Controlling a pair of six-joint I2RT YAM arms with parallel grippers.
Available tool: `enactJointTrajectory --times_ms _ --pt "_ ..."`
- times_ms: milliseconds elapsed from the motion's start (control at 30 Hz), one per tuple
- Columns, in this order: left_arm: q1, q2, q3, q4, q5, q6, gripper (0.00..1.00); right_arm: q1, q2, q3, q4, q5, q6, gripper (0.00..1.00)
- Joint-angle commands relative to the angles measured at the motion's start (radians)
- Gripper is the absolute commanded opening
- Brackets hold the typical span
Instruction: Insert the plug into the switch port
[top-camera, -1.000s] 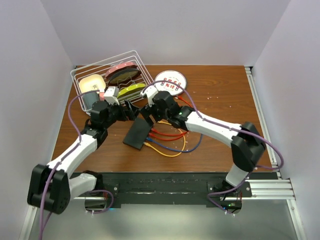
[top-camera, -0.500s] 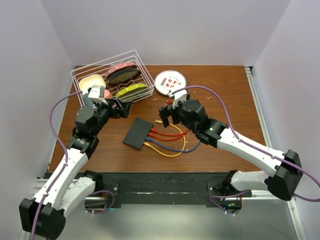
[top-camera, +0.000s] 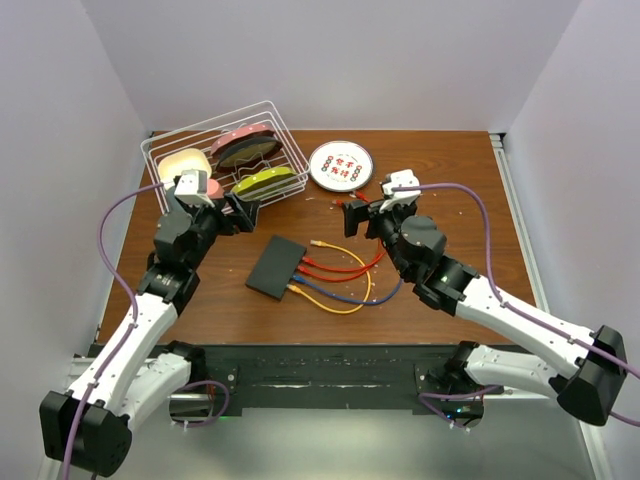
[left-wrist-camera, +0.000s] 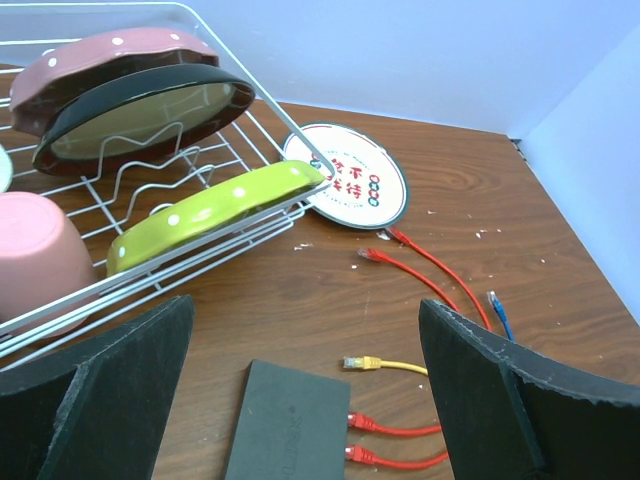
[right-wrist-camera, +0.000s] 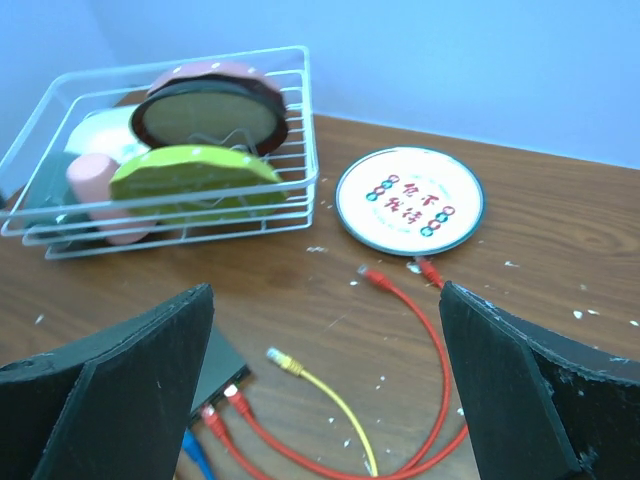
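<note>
— Where is the switch?

— Flat on the counter, a little left of the middle and toward the near edge. Its socket side faces right, and two red leads are plugged into it.

— And the plug?

— A yellow plug lies loose on the wood just beyond the switch's far right corner, close to it but not in any socket. Its cable curls away toward the near edge.

— What is the left pincer doing?

— It hangs in the air beyond the switch's far end, near the wire rack in the far left corner. Its jaws are spread wide with nothing between them.

— The right pincer?

— It is also wide apart and empty, up off the counter to the right of the yellow plug and well apart from it. The round white plate lies just beyond it by the far edge.

— Anything else by the plate?

— Two loose red plug ends lie on its near side.
</note>
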Motion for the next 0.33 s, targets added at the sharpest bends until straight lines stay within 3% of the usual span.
enactJointTrajectory --times_ms 0,200,300 --pt "-0.004 0.017 0.003 0.007 -0.073 0.018 1.00 0.003 0.003 0.013 0.107 0.069 -0.016 0.99" --pt "-0.004 0.029 -0.019 0.036 -0.114 0.047 1.00 0.003 0.035 0.074 0.036 0.026 -0.048 0.99" --pt "-0.004 0.032 -0.031 0.050 -0.146 0.073 1.00 0.003 0.055 0.077 0.019 0.213 -0.060 0.99"
